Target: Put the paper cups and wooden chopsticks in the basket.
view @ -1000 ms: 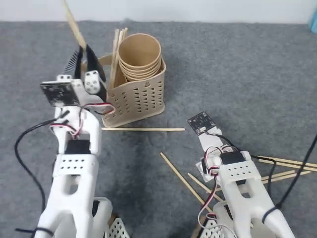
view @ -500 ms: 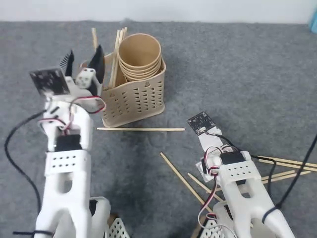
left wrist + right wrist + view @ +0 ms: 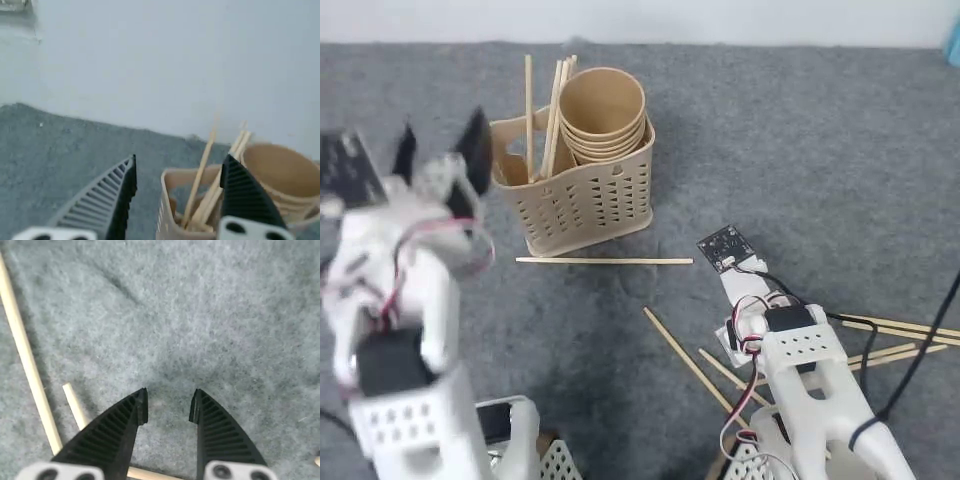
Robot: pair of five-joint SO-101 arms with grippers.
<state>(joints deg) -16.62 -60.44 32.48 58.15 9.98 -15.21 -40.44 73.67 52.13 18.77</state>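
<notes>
Grey carpet [image 3: 800,150] covers the table, with a pale wall [image 3: 720,20] along the far edge. At the left, the left gripper [image 3: 440,140] is raised just left of the basket [image 3: 590,205]. Its outline is hard to make out in the high view, but its own camera shows the jaws spread wide with nothing between them.

The basket stands upright at centre left. Several upright chopsticks [image 3: 528,110] lean in its left part, their lower ends hidden behind the perforated wall. A nested stack of paper cups [image 3: 603,105] fills its right part; the number of cups cannot be made out.

Just in front of the basket, one loose chopstick [image 3: 605,261] lies flat on the carpet, apart from it. Farther right, a diagonal chopstick [image 3: 682,358] runs under the right arm, its near end covered.

The right gripper [image 3: 167,405] hangs close over the carpet, jaws moderately parted and empty. Two chopsticks [image 3: 27,365] lie beside one finger; one is cut off by the picture edge and the other passes beneath the finger.

At the far right, further chopsticks [image 3: 890,328] are crossed by a black cable [image 3: 925,345] and run out of view.
</notes>
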